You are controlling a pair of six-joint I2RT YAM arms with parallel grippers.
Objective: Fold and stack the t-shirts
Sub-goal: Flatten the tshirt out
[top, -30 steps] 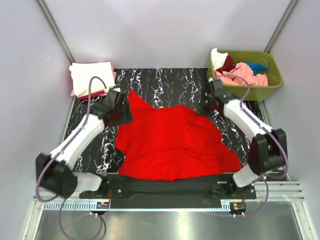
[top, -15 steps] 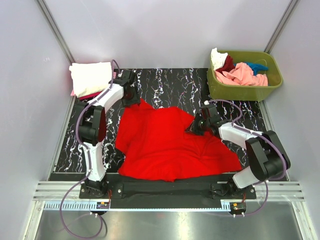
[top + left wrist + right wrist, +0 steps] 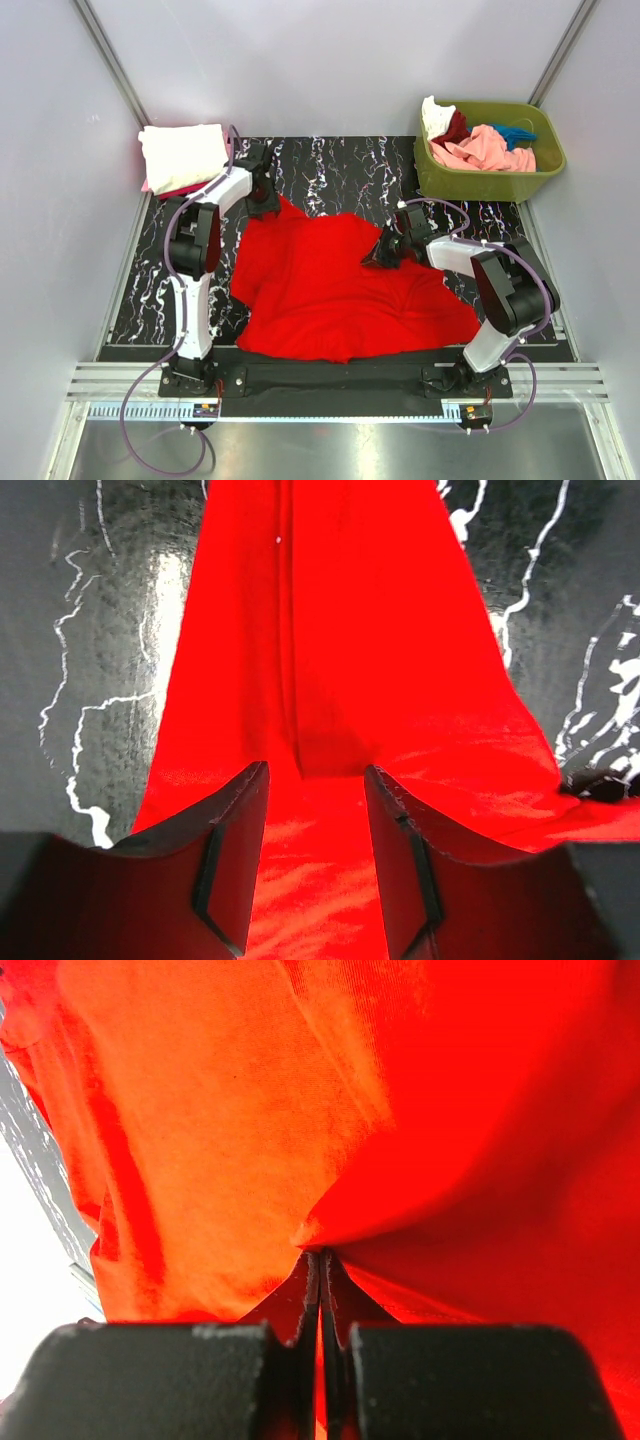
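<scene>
A bright red t-shirt (image 3: 340, 290) lies crumpled and spread on the black marbled table (image 3: 340, 165). My left gripper (image 3: 266, 198) is at the shirt's far left tip. In the left wrist view it (image 3: 315, 780) stands open, its two fingers (image 3: 235, 850) apart over the red cloth (image 3: 330, 660), which runs between and beneath them. My right gripper (image 3: 384, 252) is low on the shirt's right part. In the right wrist view it (image 3: 322, 1260) is shut on a pinched fold of the red cloth (image 3: 450, 1110).
A folded stack with a cream-white shirt (image 3: 180, 152) on top sits at the back left corner. The olive-green bin (image 3: 495, 182) at the back right holds white, dark red, pink (image 3: 485, 148) and teal shirts. Grey walls enclose the table.
The left arm swung from the shirt's left side out to its far left tip and its jaws narrowed. The right gripper moved slightly inward to the left.
</scene>
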